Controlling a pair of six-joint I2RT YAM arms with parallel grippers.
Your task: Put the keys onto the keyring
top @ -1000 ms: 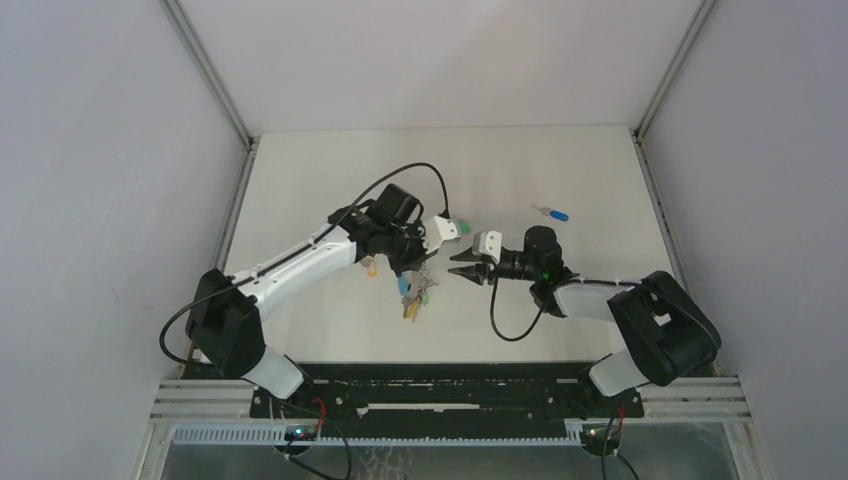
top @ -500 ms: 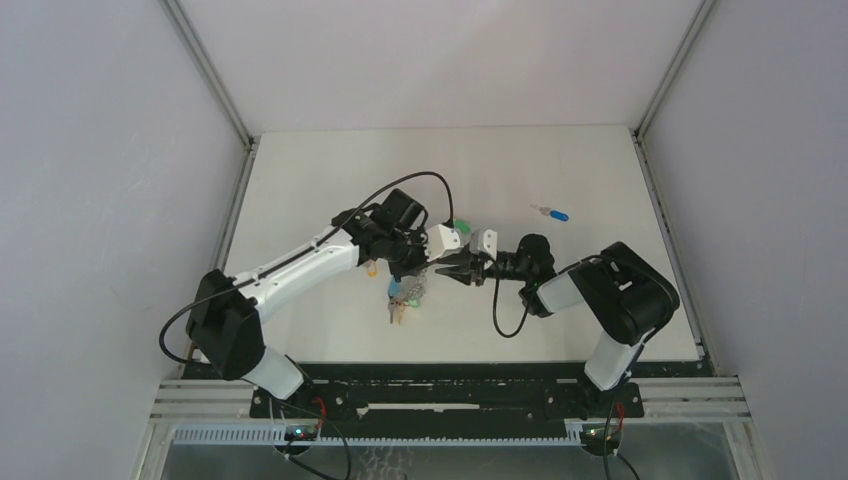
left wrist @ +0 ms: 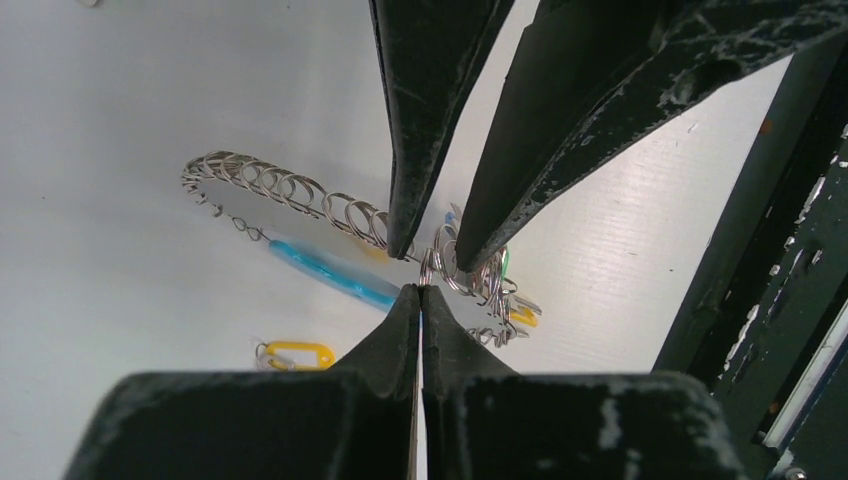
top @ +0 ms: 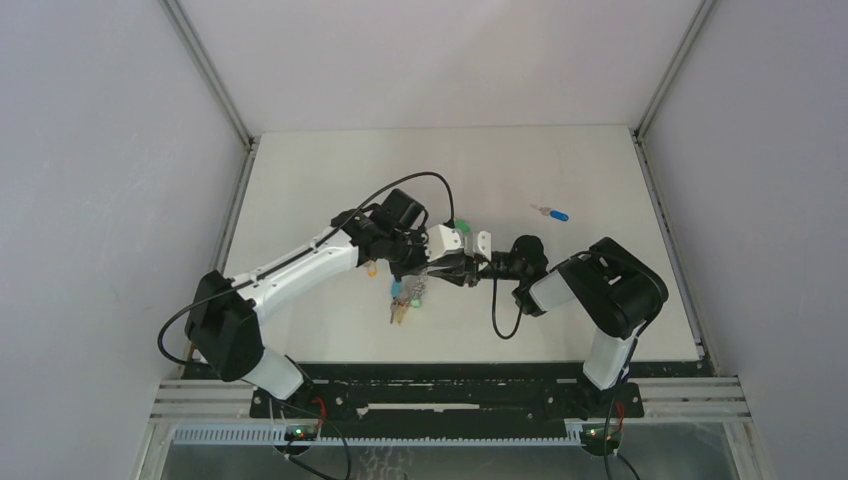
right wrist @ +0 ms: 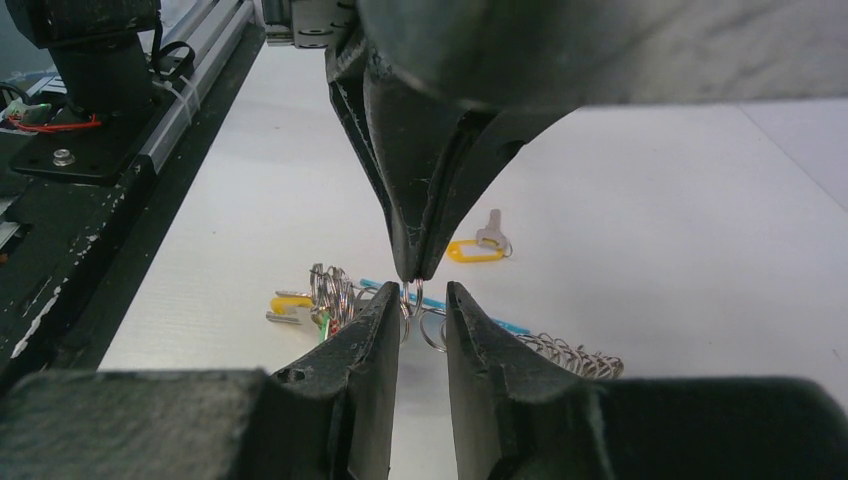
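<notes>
The keyring (left wrist: 335, 275), a large thin silver wire loop with a turquoise sleeve along one arc, hangs near the middle of the white table (top: 330, 180), between the two arms. A row of small silver split rings (left wrist: 290, 188) is strung along its wire, and a bunch of green and yellow pieces gathers at its low end. Whether that end touches the table cannot be told. The left gripper (left wrist: 420, 290) has its black fingers pressed together on one small loop of the keyring at the very tips. The right gripper (right wrist: 422, 292) faces it tip to tip. Its two fingers stand a little apart, one on each side of the same stretch of wire, with a gap showing beside the loop. On the table just beyond lies a silver key with a yellow plastic tag (right wrist: 478, 245), apart from the ring. A silver key with a blue head (top: 552, 212) lies well away at the far right.
</notes>
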